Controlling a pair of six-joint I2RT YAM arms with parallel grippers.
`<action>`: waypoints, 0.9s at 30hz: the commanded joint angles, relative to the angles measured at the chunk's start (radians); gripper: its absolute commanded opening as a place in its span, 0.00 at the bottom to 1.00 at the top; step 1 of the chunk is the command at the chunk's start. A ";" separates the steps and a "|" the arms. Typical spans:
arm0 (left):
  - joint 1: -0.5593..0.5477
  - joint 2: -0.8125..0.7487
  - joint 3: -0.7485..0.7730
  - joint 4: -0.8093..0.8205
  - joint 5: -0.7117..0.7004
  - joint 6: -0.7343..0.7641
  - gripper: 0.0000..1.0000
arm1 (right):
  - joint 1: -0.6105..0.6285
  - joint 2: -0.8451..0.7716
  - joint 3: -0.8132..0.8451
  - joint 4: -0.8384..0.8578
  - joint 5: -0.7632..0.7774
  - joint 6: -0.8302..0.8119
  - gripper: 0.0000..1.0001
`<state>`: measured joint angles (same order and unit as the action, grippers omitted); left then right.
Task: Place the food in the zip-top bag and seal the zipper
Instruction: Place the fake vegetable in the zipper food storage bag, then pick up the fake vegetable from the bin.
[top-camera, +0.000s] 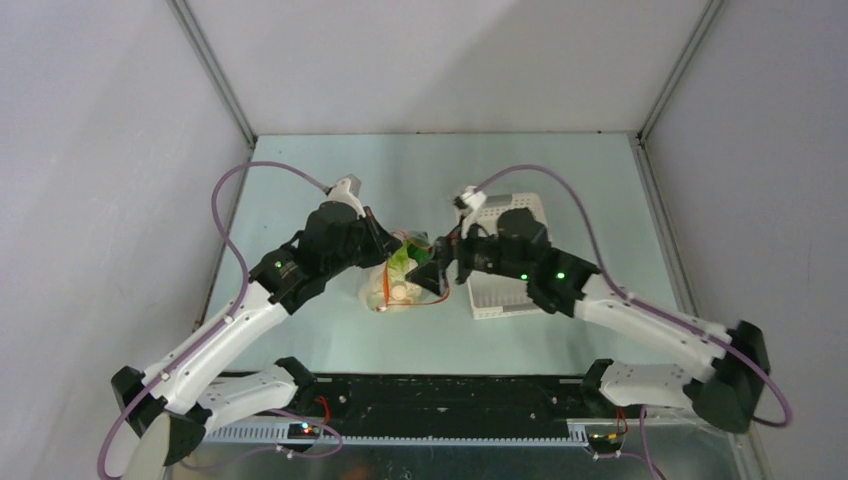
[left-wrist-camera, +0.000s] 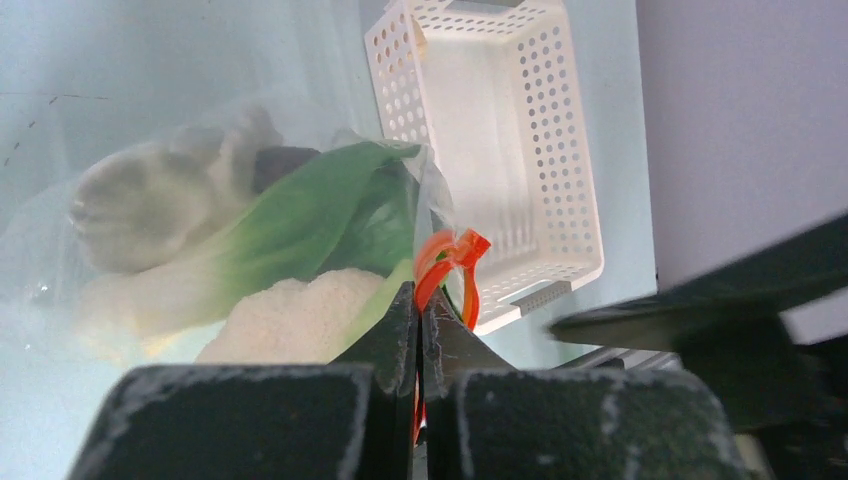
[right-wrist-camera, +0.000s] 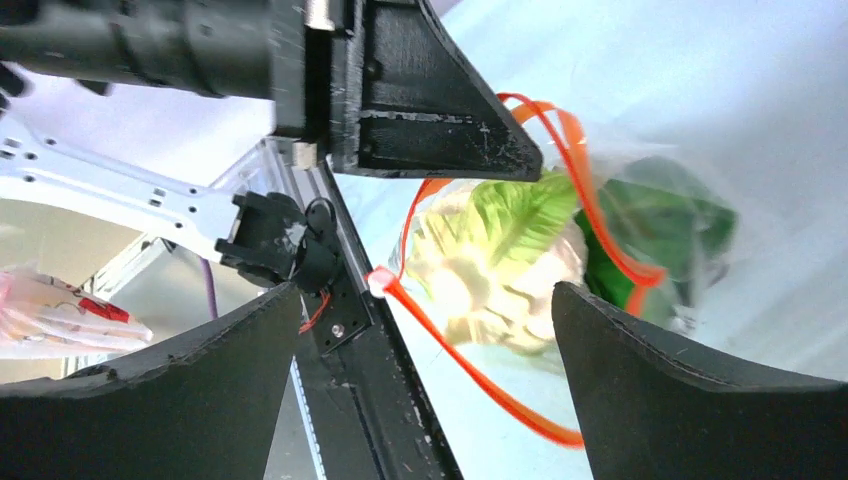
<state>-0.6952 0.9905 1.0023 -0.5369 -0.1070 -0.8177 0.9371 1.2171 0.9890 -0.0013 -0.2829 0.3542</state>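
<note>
The clear zip-top bag (top-camera: 398, 288) sits between the two arms, its mouth open in a loop. Inside it are the green bok choy (left-wrist-camera: 300, 225), pale lumps (left-wrist-camera: 150, 200) and a dark ball (left-wrist-camera: 283, 160). My left gripper (left-wrist-camera: 420, 300) is shut on the red-orange zipper strip (left-wrist-camera: 450, 255) at the bag's mouth; from above it (top-camera: 390, 248) is at the bag's far edge. My right gripper (right-wrist-camera: 425, 290) is open, its jaws wide on either side of the zipper strip (right-wrist-camera: 480, 375). The white slider (right-wrist-camera: 380, 282) sits at the strip's end, between the jaws but not touched.
The white perforated basket (left-wrist-camera: 480, 120) stands nearly empty just right of the bag, partly under my right arm (top-camera: 520, 210). The black rail (top-camera: 450, 405) runs along the table's near edge. Grey walls close in the table on three sides.
</note>
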 joint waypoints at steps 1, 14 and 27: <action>0.021 -0.002 0.054 0.049 0.001 0.026 0.00 | -0.073 -0.170 -0.060 -0.078 -0.053 -0.017 1.00; 0.073 0.021 0.076 0.032 0.001 0.074 0.00 | -0.476 -0.325 -0.097 -0.496 0.020 0.136 1.00; 0.108 0.109 0.108 0.086 0.081 0.143 0.00 | -0.570 0.046 -0.015 -0.226 0.181 0.184 0.95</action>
<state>-0.5987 1.0969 1.0649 -0.5083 -0.0555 -0.7101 0.3748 1.1549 0.9222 -0.4229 -0.1390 0.4919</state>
